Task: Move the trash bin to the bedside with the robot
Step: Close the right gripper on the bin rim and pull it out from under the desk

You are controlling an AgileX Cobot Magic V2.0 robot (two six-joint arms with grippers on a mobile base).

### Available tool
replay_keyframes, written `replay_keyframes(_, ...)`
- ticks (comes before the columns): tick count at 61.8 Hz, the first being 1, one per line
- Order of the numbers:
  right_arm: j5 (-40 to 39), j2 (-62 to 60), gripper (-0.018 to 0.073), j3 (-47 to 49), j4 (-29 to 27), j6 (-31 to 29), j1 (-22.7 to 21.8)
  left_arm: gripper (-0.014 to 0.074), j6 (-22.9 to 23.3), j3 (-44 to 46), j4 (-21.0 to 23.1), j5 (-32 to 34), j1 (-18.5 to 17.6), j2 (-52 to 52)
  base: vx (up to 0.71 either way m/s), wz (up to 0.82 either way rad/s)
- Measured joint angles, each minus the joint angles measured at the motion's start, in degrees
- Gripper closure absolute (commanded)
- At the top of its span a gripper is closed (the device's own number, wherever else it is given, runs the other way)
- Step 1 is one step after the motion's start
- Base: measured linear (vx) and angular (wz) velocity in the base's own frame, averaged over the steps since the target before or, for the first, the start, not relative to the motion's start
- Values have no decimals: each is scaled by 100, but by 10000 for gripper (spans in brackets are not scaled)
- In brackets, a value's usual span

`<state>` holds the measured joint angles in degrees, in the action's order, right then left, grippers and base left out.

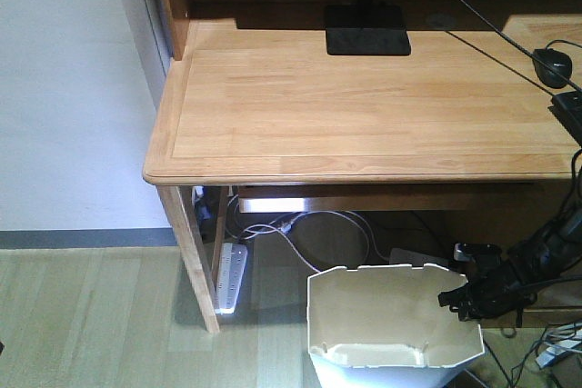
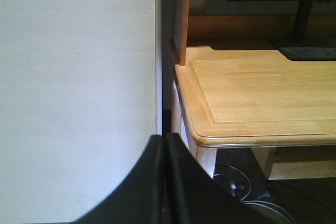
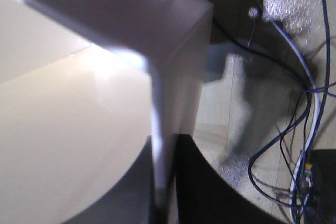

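In the front view, the bin (image 1: 391, 315) is standing on the floor (image 1: 91, 315) just in front of the desk (image 1: 364, 106), its open top facing up. My right gripper (image 1: 459, 299) is reaching in at its right rim.

In the left wrist view, my left gripper (image 2: 164, 182) is hanging beside the wall (image 2: 79, 77) near the desk corner, fingers pressed together on nothing.

In the right wrist view, my right fingers (image 3: 210, 198) are pinching the bin's thin wall at a corner fold, one inside, one outside. Cables (image 3: 310, 129) are trailing on the floor nearby.

I am judging the bin light, smooth and flexible. The wall may bow or slip, so gripping at the stiffer corner rim is looking wise. The bed is showing in no view.
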<state>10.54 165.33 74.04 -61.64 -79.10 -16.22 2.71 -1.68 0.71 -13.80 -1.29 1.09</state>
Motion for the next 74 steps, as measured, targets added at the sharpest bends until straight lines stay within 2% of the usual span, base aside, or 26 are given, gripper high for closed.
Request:
replay_keyframes(7,125,-223,564,-386,-1604,-1623,-11,602,0,0,0,0,0,0,0,0)
replay_keyframes(12,348,-387,564,-687,-2589,-2537,-11,602,0,0,0,0,0,0,0,0)
replay_keyframes(17,668,-599,564,-1054,-3341,-3233,-11,602,0,0,0,0,0,0,0,0)
replay_keyframes(20,832,-753,564,-1241,-3556,-3568,-11,602,0,0,0,0,0,0,0,0)
replay_keyframes(30,1401,-1271,564,-1761,-3692,-4008,-5,602,0,0,0,0,0,0,0,0)
replay_keyframes(43,1886,-1968,564,-2307,-3697,-4077,-1,602,0,0,0,0,0,0,0,0)
replay_keyframes(62,1960,-2262,564,-2538,-3769,-4077,-1,602,0,0,0,0,0,0,0,0)
replay_keyframes(74,1928,-2262,564,-2557,-3629,-4077,-1,602,0,0,0,0,0,0,0,0)
